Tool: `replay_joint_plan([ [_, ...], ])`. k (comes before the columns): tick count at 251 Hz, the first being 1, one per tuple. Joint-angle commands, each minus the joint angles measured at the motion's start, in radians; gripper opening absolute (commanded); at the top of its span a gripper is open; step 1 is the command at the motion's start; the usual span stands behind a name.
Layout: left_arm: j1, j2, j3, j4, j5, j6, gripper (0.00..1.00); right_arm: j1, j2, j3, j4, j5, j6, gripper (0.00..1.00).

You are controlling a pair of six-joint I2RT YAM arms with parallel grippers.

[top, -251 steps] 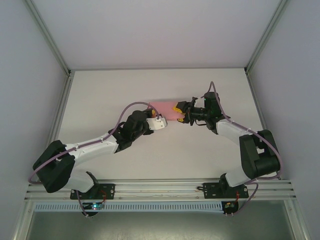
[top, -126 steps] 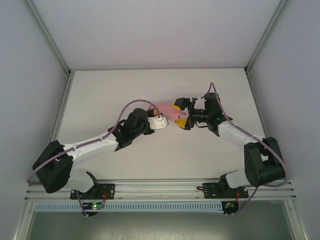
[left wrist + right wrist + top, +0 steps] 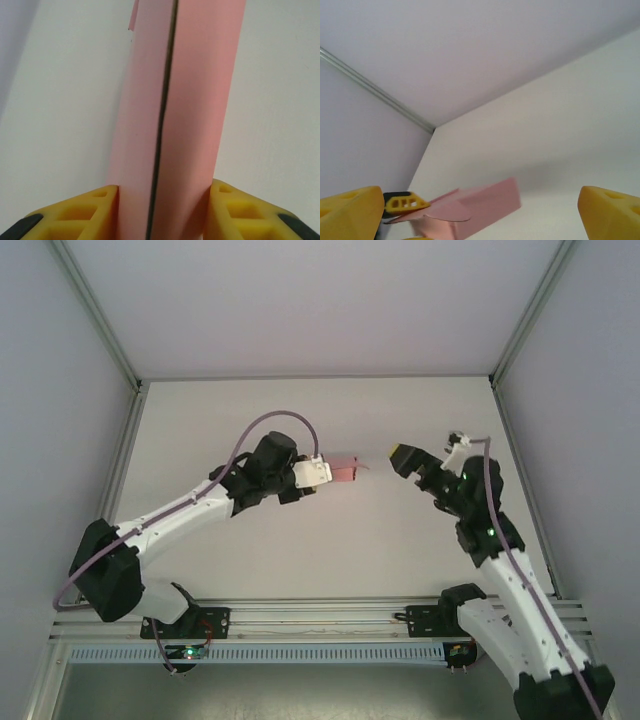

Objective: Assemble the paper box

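Left gripper (image 3: pixel 330 472) sits mid-table, a little left of centre, clenched on the near-left end of the paper box (image 3: pixel 347 469). In the left wrist view its yellow fingers (image 3: pixel 100 207) press both flat sides of the box (image 3: pixel 190 100), which runs away from the camera edge-on with a dark seam down its length. The box sticks out to the right of the gripper and points toward the right arm. Right gripper (image 3: pixel 430 450) stands to the right of the box, well apart from it, jaws spread wide and holding nothing. In the right wrist view its yellow fingers (image 3: pixel 607 212) frame the box (image 3: pixel 485 202) across a gap; a rounded flap (image 3: pixel 447 212) lies loose at the box's near end, beside one yellow finger of the left gripper (image 3: pixel 405 203). Whether the box touches the white table (image 3: pixel 300 560) I cannot tell.
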State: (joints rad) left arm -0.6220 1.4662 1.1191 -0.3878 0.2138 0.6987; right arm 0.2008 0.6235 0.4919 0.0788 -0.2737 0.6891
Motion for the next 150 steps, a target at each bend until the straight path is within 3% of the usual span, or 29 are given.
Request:
replay_joint_plan([
  [1, 0.044, 0.058, 0.081, -0.218, 0.121, -0.001, 0.4, 0.013, -0.03, -0.089, 0.218, 0.048, -0.194, 0.98],
  [27, 0.067, 0.127, 0.16, -0.353, 0.166, 0.018, 0.4, 0.058, 0.021, -0.043, 0.106, 0.017, -0.338, 0.99],
  [62, 0.101, 0.195, 0.215, -0.42, 0.24, 0.037, 0.4, 0.132, 0.154, 0.005, 0.1, -0.071, -0.478, 0.97],
  [150, 0.122, 0.347, 0.324, -0.529, 0.256, 0.053, 0.41, 0.201, 0.481, 0.19, -0.031, -0.111, -0.64, 0.72],
])
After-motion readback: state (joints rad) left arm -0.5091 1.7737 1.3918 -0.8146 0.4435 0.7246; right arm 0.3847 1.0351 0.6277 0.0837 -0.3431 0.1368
